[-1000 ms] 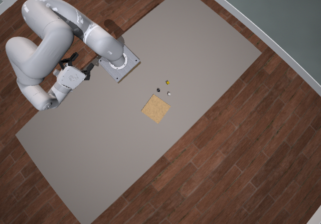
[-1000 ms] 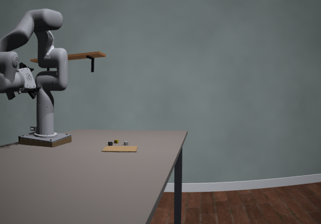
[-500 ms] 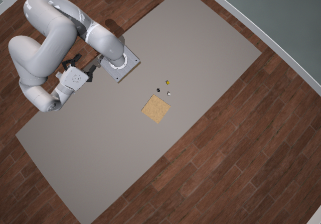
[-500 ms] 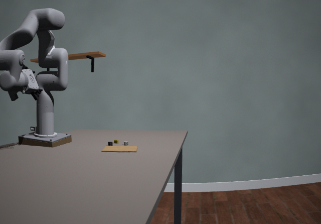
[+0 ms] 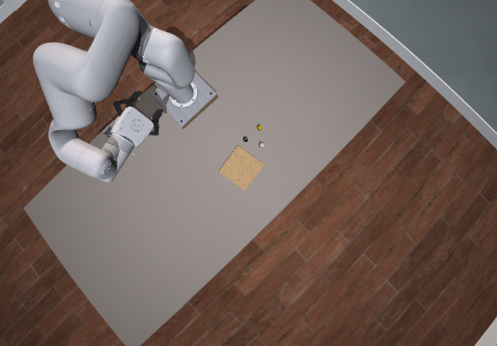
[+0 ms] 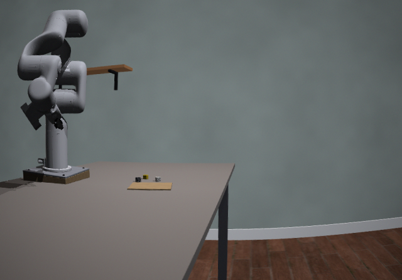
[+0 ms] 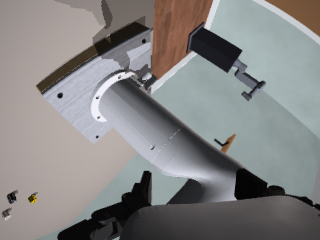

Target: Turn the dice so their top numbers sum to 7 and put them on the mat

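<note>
A yellow die (image 5: 259, 127) (image 6: 146, 176) (image 7: 33, 198), a black die (image 5: 245, 138) (image 6: 138, 179) (image 7: 11, 197) and a white die (image 5: 262, 145) (image 6: 157, 179) (image 7: 6, 214) stand apart on the table, off the tan square mat (image 5: 241, 168) (image 6: 149, 186). The black and white dice are nearer the mat than the yellow one. Their top numbers are too small to read. My gripper (image 5: 150, 102) (image 7: 194, 184) is open, with nothing between its fingers. It is raised beside the arm's base, far from the dice and the mat.
The grey table (image 5: 321, 65) (image 6: 97, 231) carries the arm's metal base plate (image 5: 205, 98) (image 6: 78, 174) (image 7: 75, 107), which lies between the gripper and the dice in the top view. A wooden shelf (image 6: 120, 68) (image 7: 228, 143) is on the wall behind the arm.
</note>
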Available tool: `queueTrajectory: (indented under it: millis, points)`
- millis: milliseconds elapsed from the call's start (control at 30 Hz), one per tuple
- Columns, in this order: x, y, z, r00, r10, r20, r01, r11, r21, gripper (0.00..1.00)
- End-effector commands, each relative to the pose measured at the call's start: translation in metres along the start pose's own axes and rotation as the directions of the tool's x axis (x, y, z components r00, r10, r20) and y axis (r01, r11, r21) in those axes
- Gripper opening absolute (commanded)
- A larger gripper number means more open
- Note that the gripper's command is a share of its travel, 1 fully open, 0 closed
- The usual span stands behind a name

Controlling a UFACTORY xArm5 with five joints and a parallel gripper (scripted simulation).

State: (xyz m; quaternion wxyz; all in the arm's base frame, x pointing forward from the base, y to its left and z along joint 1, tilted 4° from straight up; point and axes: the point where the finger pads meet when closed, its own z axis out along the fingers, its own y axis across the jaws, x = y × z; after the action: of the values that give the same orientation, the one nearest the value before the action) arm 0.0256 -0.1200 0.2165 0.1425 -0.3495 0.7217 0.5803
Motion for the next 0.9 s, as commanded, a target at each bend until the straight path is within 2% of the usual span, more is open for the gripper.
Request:
queueTrajectory:
  millis: [0, 200, 267, 300, 333, 433, 567, 600, 633, 767, 833, 867]
  points:
    - [-0.002, -0.02, 0.002, 0.985, -0.086, -0.151, 0.087, 0.996, 0.002, 1.0]
    - [-0.003, -0.041, 0.004, 0.936, -0.193, -0.293, 0.199, 0.98, -0.01, 1.0]
    - [-0.003, -0.041, 0.004, 0.936, -0.193, -0.293, 0.199, 0.98, -0.01, 1.0]
    - [-0.003, -0.045, 0.004, 0.925, -0.212, -0.316, 0.218, 0.976, -0.015, 1.0]
    - [-0.004, -0.054, 0.004, 0.891, -0.259, -0.374, 0.267, 0.963, -0.029, 1.0]
    - [-0.006, -0.061, 0.004, 0.862, -0.293, -0.413, 0.303, 0.952, -0.043, 1.0]
    - [-0.009, -0.077, 0.005, 0.781, -0.374, -0.501, 0.386, 0.919, -0.085, 1.0]
    - [-0.009, -0.077, 0.005, 0.779, -0.376, -0.502, 0.387, 0.918, -0.086, 1.0]
    - [-0.011, -0.084, 0.005, 0.739, -0.409, -0.535, 0.42, 0.901, -0.107, 1.0]
    - [-0.016, -0.097, 0.006, 0.65, -0.474, -0.594, 0.484, 0.861, -0.158, 1.0]
    - [-0.016, -0.097, 0.006, 0.65, -0.474, -0.594, 0.484, 0.861, -0.158, 1.0]
    - [-0.021, -0.107, 0.006, 0.574, -0.521, -0.632, 0.528, 0.825, -0.201, 1.0]
